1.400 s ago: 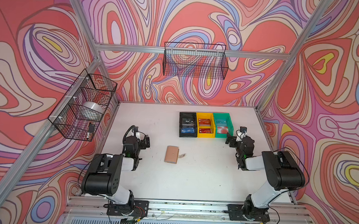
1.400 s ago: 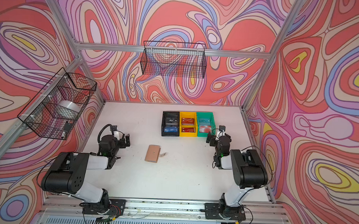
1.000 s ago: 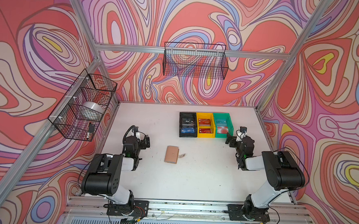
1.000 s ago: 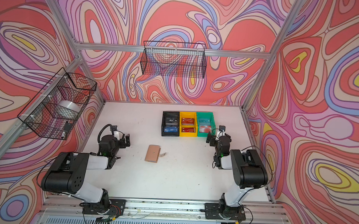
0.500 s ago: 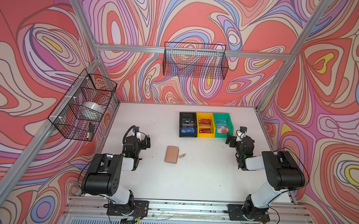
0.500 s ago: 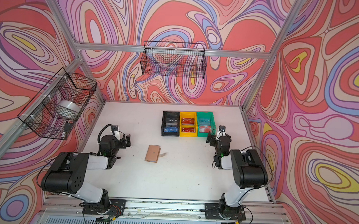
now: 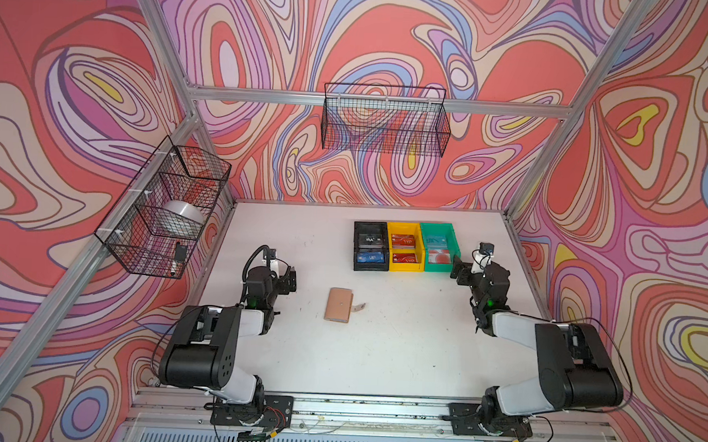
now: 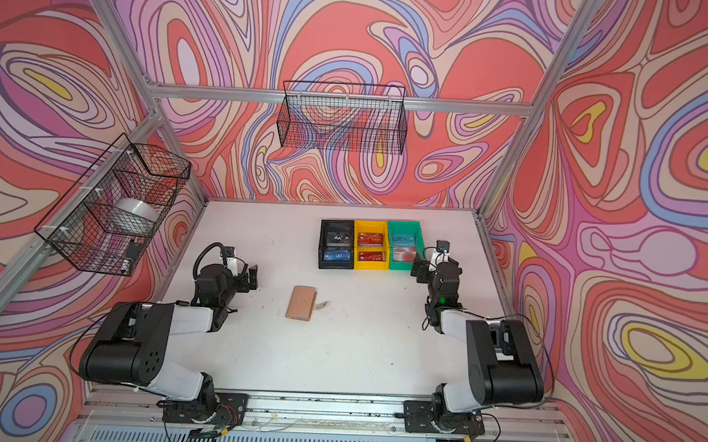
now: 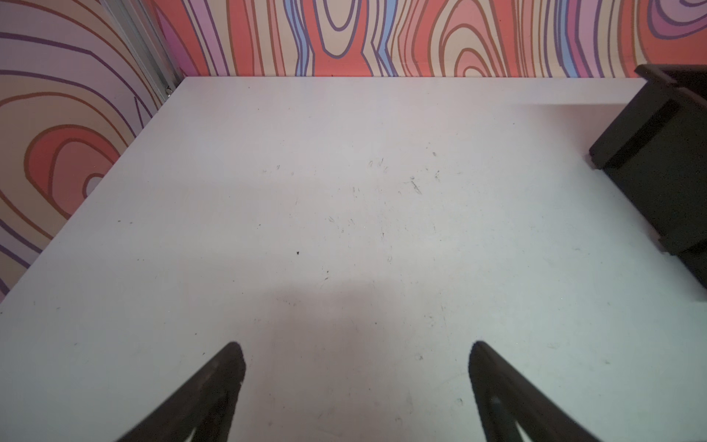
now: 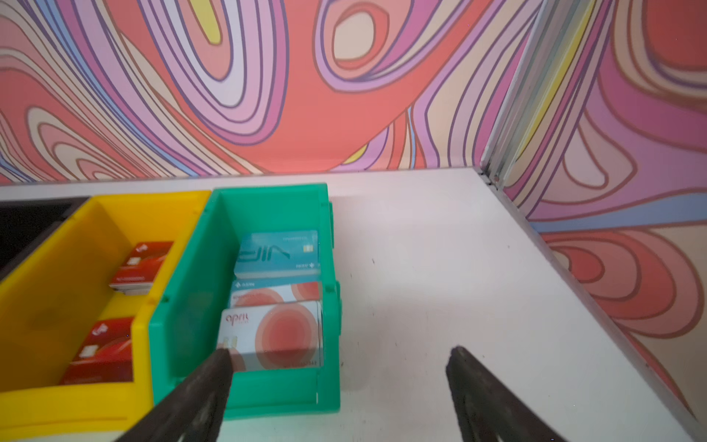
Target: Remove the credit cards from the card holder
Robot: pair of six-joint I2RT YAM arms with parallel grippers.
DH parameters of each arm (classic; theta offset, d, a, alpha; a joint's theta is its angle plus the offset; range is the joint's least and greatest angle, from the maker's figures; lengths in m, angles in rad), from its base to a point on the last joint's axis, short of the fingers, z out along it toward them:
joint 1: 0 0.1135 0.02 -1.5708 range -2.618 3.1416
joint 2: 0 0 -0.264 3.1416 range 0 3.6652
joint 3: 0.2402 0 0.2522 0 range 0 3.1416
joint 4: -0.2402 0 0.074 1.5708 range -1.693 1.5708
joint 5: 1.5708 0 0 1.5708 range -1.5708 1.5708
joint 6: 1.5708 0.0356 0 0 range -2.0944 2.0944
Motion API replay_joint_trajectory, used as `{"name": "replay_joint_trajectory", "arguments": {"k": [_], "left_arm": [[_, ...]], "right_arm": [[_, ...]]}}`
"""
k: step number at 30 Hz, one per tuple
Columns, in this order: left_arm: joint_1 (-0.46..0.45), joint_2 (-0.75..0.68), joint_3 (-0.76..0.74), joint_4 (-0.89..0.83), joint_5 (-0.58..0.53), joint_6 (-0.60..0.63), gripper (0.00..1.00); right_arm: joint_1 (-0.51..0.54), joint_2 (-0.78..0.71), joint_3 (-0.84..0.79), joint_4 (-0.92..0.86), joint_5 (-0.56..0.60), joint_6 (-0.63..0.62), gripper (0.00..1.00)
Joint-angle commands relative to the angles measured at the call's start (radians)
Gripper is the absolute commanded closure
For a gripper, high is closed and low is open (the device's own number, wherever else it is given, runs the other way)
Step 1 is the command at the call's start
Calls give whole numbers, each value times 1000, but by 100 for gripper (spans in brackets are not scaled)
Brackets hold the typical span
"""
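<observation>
The tan card holder (image 7: 338, 305) (image 8: 301, 303) lies shut and flat on the white table, mid-way between the arms, with its small strap tab (image 7: 358, 306) sticking out on its right. The credit cards are in plain view in the bins at the back. My left gripper (image 7: 289, 280) (image 8: 251, 278) hovers low at the left, well clear of the holder. In the left wrist view its jaws (image 9: 355, 350) stand open over bare table. My right gripper (image 7: 458, 271) (image 8: 420, 271) sits at the right, by the green bin's front corner. It is open and empty (image 10: 339, 355).
Three bins stand in a row at the back: black (image 7: 356, 247) (image 9: 658, 160), yellow (image 7: 389, 249) (image 10: 57, 405) and green (image 7: 437, 269) (image 10: 267, 394), each holding stacks of cards. Wire baskets hang on the left wall (image 7: 166, 208) and back wall (image 7: 384, 119).
</observation>
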Motion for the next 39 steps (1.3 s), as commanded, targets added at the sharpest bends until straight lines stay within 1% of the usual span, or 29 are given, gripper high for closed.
{"name": "replay_joint_trajectory", "arguments": {"k": [1, 2, 4, 7, 8, 10, 11, 12, 14, 15, 18, 21, 23, 27, 28, 29, 35, 39], "left_arm": [[0, -86, 74, -167, 28, 26, 6], [-3, -112, 97, -229, 35, 31, 6], [-16, -160, 162, -349, 46, -2, 6], [-19, -205, 218, -457, 168, -134, 5], [-22, -210, 237, -486, 206, -203, 4], [-28, -213, 264, -542, 281, -306, 3], [-42, -218, 272, -570, 291, -354, 3], [-62, -223, 271, -583, 288, -391, 4], [-118, -230, 258, -587, 279, -434, 6], [-150, -230, 251, -591, 263, -452, 7], [-221, -200, 243, -603, 279, -505, 12], [-258, -150, 219, -596, 308, -568, 15], [-268, -121, 188, -561, 332, -604, 19], [-274, -91, 125, -481, 373, -667, 29], [-276, -90, 108, -466, 381, -677, 34], [-276, -90, 83, -461, 388, -682, 36], [-287, -81, 78, -514, 393, -688, 39], [-290, -51, 74, -508, 416, -700, 43]], "right_arm": [[26, -98, 124, -317, -54, 8, 11], [37, -111, 174, -408, -74, 21, 12], [61, -122, 271, -580, -161, 33, 12], [118, -107, 385, -755, -295, 63, 14], [139, -92, 421, -799, -352, 83, 14], [171, -49, 480, -867, -465, 143, 18], [184, -20, 508, -897, -543, 173, 19], [197, 16, 533, -910, -631, 198, 22], [243, 82, 559, -896, -737, 245, 26], [275, 111, 557, -862, -766, 271, 26], [371, 190, 553, -768, -804, 334, 26], [448, 276, 572, -741, -797, 354, 27], [475, 320, 578, -721, -796, 369, 29], [488, 400, 563, -639, -824, 429, 34], [490, 415, 560, -624, -833, 437, 36], [493, 432, 559, -613, -840, 443, 38], [518, 522, 595, -594, -854, 457, 44], [533, 575, 623, -580, -852, 469, 47]]}}
